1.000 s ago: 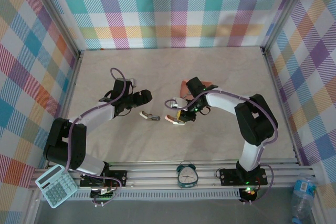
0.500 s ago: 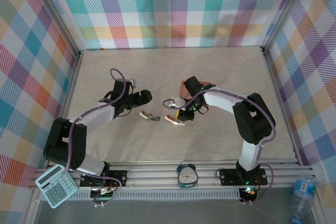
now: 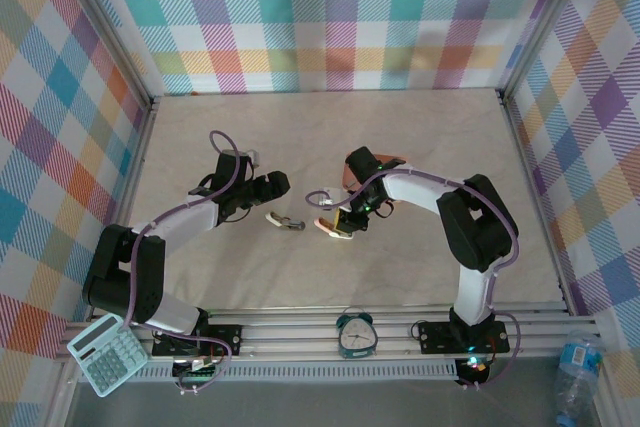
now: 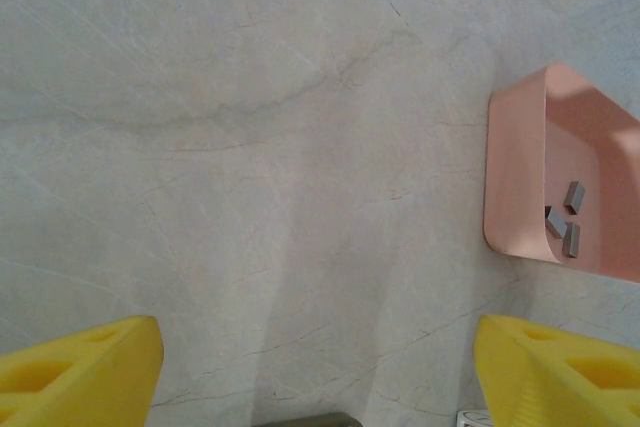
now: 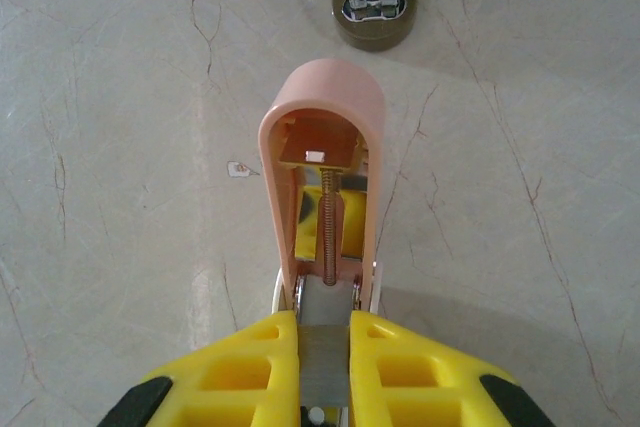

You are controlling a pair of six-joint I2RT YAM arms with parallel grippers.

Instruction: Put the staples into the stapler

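Stage shown: stapler held open, staples being loaded. My right gripper (image 5: 325, 347) was clenched on a staple strip at the pink stapler (image 5: 325, 117), whose lid stood raised just ahead of it. My left gripper (image 4: 320, 367) hung released. Ahead to its right, three staples (image 4: 567, 217) lay in the pink tray (image 4: 515, 187). I judged the next move: set the held strip into the stapler.

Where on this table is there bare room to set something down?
Free: the far table between back wall and arms; the side between right arm and right wall; the near strip by the clock. Crowded: the middle, with the olive stapler, the pink stapler under the right gripper, and the pink tray.
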